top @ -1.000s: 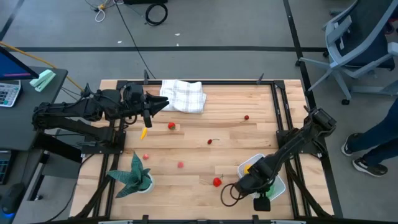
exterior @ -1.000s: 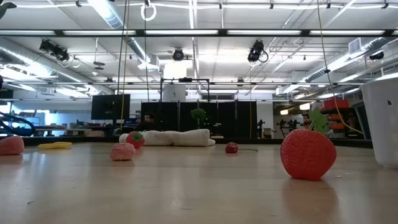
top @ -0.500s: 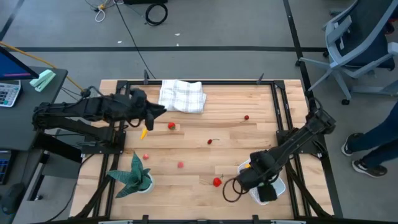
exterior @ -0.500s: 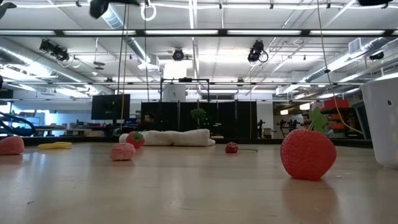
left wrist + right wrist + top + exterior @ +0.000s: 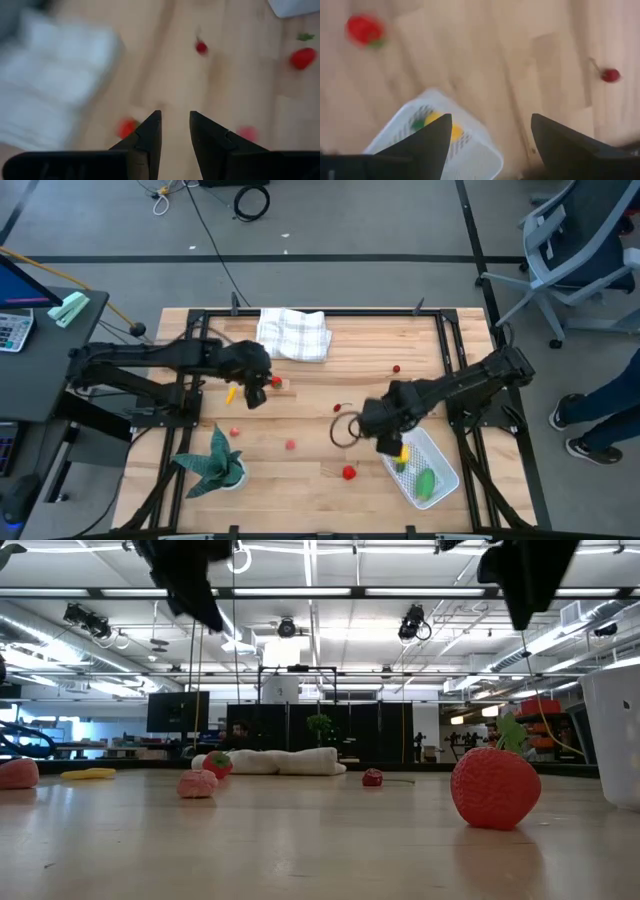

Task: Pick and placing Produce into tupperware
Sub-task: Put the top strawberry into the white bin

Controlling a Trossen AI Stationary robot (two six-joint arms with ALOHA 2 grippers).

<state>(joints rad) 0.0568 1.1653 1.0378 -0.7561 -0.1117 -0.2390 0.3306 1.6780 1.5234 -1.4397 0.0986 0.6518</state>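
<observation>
The white tupperware (image 5: 430,470) sits at the table's front right with a yellow piece (image 5: 402,452) and a green piece (image 5: 425,483) inside. The right gripper (image 5: 383,436) hangs just beside it, jaws spread and empty. A strawberry (image 5: 348,472) lies nearby. The left gripper (image 5: 256,394), jaws narrowly parted, hovers between a banana (image 5: 231,393) and a tomato (image 5: 276,382), near the checked cloth (image 5: 292,334).

Grey floor (image 5: 380,220) around wooden table (image 5: 370,330); office chair (image 5: 580,260) beyond table's right corner; strip lights (image 5: 310,592) on ceiling overhead.
</observation>
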